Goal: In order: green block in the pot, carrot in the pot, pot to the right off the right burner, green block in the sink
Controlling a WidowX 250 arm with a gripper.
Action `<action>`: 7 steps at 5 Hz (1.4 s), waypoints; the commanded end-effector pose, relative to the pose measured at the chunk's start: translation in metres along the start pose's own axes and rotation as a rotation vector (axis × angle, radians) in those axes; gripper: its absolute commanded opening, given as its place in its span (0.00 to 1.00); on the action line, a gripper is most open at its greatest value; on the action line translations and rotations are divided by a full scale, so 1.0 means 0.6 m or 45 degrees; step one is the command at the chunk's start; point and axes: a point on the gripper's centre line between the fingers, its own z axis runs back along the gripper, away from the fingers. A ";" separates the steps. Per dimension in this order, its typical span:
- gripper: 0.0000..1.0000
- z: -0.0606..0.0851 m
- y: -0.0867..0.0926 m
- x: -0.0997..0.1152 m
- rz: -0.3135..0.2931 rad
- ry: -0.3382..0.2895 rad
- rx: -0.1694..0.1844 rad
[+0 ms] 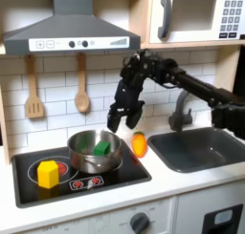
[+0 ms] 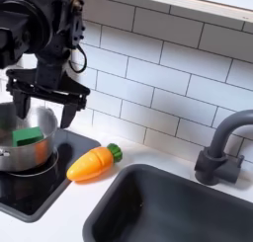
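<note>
Green block (image 2: 28, 137) already lies inside the pot (image 1: 81, 157) on the burner — step one looks done — while the gripper (image 2: 42, 112) hangs spread and empty above it, the carrot (image 2: 91, 162) on the counter beside the sink (image 2: 119, 221) next, dragging and sink drop left.

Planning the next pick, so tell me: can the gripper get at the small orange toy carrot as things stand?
Probably yes. The small orange toy carrot lies uncovered on the counter beside the shiny steel pot, with nothing on top of it. The open gripper hangs above, nearer the pot.
</note>
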 end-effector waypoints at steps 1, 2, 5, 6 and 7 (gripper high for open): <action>1.00 -0.005 -0.039 -0.005 -0.110 0.008 -0.078; 1.00 -0.008 -0.052 -0.007 -0.159 0.010 -0.124; 1.00 -0.020 -0.072 -0.009 -0.337 0.040 -0.249; 1.00 -0.036 -0.082 -0.011 -0.427 0.072 -0.287; 1.00 -0.054 -0.088 -0.013 -0.467 0.100 -0.311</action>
